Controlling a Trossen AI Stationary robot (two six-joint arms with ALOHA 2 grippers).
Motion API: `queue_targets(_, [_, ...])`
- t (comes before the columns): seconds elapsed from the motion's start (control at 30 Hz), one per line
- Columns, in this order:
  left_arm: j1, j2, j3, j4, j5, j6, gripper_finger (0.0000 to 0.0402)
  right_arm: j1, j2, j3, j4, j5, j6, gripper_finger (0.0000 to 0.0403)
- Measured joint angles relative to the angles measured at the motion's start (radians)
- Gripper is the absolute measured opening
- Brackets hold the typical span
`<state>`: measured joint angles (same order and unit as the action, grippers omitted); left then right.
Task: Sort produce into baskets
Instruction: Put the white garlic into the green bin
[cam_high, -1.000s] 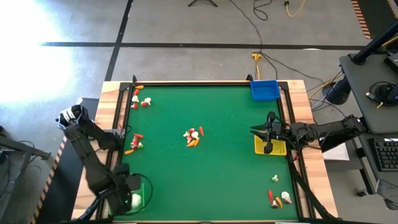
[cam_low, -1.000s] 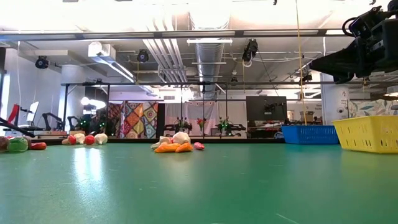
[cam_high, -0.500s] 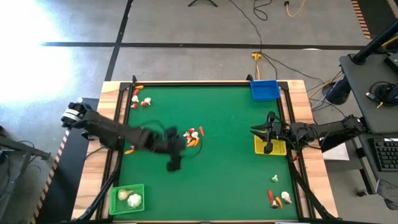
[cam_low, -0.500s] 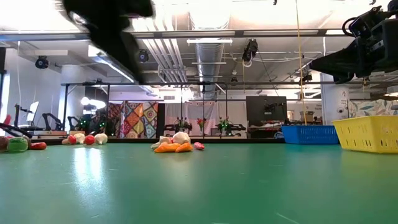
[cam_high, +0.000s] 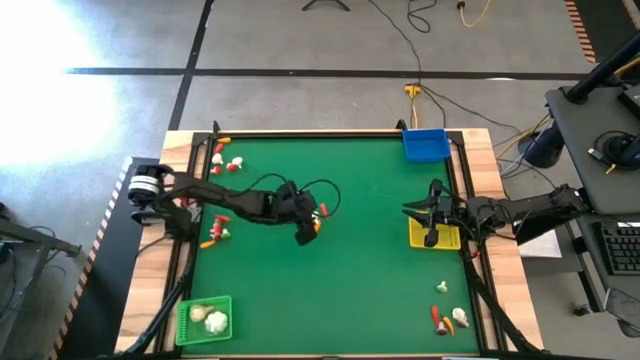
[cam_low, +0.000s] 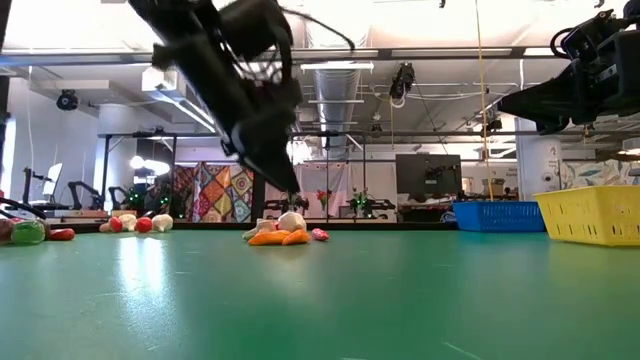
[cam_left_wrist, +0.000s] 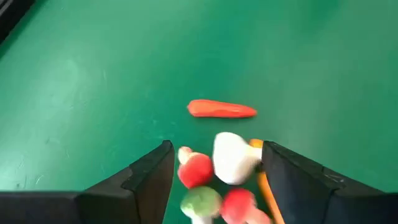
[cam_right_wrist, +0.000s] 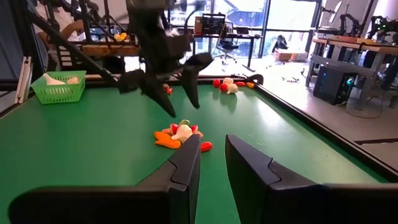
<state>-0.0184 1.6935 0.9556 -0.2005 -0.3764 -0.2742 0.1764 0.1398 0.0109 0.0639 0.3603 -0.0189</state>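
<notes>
I see a green tabletop (cam_high: 350, 270) framed in wood. On it sit a green basket (cam_high: 203, 319), a yellow basket (cam_high: 434, 234) and a blue basket (cam_high: 425, 144), plus produce piles at centre (cam_high: 312, 218), the far-left corner (cam_high: 226, 161), left edge (cam_high: 215, 232) and near-right corner (cam_high: 447, 317).

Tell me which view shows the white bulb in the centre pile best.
The left wrist view: the white bulb fills the space between the open left tool. The high view hides most of it under the arm; low and right wrist views show it small and distant.
</notes>
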Motion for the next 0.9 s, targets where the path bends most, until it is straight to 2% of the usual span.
queue_targets(0.13, [0.012,0.045,-0.005,0.078,-0.015,0.004,0.0212,0.000,0.000,0.000,0.000,0.000,0.000,0.0068])
queue_targets(0.27, [0.020,0.070,-0.012,0.081,-0.002,-0.010,0.0209,0.000,0.000,0.000,0.000,0.000,0.000,0.0068])
queue_targets(0.5, [0.019,0.071,-0.061,0.077,0.001,-0.208,0.0209,0.000,0.000,0.000,0.000,0.000,0.000,0.0068])
queue_targets(0.7, [0.015,0.068,-0.111,0.088,0.001,-0.261,0.0210,0.000,0.000,0.000,0.000,0.000,0.000,0.0068])
queue_targets(0.9, [0.015,0.067,-0.173,0.238,0.001,-0.263,0.0210,0.000,0.001,0.000,0.000,0.000,0.000,0.0068])
